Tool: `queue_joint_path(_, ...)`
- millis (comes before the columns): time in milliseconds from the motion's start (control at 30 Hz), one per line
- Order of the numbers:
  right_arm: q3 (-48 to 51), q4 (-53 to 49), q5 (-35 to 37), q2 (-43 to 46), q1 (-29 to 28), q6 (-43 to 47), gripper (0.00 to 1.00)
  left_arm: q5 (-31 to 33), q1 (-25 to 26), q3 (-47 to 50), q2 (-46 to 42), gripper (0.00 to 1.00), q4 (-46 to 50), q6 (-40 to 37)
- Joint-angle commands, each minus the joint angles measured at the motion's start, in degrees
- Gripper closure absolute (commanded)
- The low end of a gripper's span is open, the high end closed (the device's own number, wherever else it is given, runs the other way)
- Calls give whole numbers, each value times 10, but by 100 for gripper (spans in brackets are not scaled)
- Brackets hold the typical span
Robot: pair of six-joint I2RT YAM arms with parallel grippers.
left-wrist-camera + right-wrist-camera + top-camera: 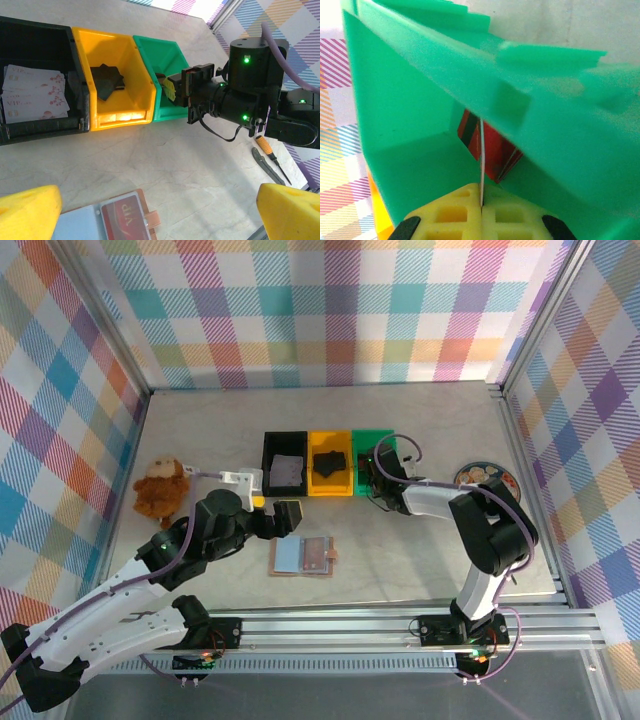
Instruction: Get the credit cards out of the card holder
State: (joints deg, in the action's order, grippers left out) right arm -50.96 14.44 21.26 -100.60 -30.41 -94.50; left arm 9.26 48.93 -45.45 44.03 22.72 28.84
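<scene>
The card holder (303, 557) lies open on the table, pale blue inside, and a red VIP card (122, 220) sits in its right half. My left gripper (289, 519) hovers high above and behind it, open. Its yellow pads (28, 212) stand wide apart, with nothing between them, and the card holder (80, 226) lies below. My right gripper (481, 204) is inside the green bin (373, 462), shut on a thin card (481, 150) seen edge-on. Red cards (495, 152) rest at the bottom of that bin.
A black bin (45, 50) holds white VIP cards (32, 92). A yellow bin (112, 107) holds black cards (107, 82). A stuffed monkey (160, 490) sits at the left and a round dish (487, 478) at the right. A screwdriver (270, 156) lies near the right arm (250, 90).
</scene>
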Motion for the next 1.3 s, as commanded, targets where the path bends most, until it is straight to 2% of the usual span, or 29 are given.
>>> queue_joint_path(0,-23,4,10,-18,6,8,100,-10,-4,10,-1,0,-10,-11)
queue_joint_path(100,-10,39,-2,-38,10,-8,100,-13,-4,8,4,0,-10,-11)
queue_joint_path(333,-18,33,0,-53,13,-10,96,-17,-3,12,9,0,-13,-13)
queue_joint_path(500,-19,30,-3,-50,13,-9,81,-20,-4,12,13,0,-14,-13)
queue_joint_path(633,-21,19,-4,-38,14,-1,62,-23,-4,10,15,0,-12,-14)
queue_joint_path(900,-22,16,-16,-23,16,2,53,-26,-3,5,17,0,-9,-16)
queue_joint_path(1033,-38,0,-24,-7,17,34,48,-26,-4,4,16,0,-5,-16)
queue_joint_path(1100,-45,-14,-24,6,17,46,40,-27,-3,3,15,0,-7,-15)
queue_joint_path(1267,-79,-61,-27,34,17,108,28,-25,-4,6,16,0,-2,-3)
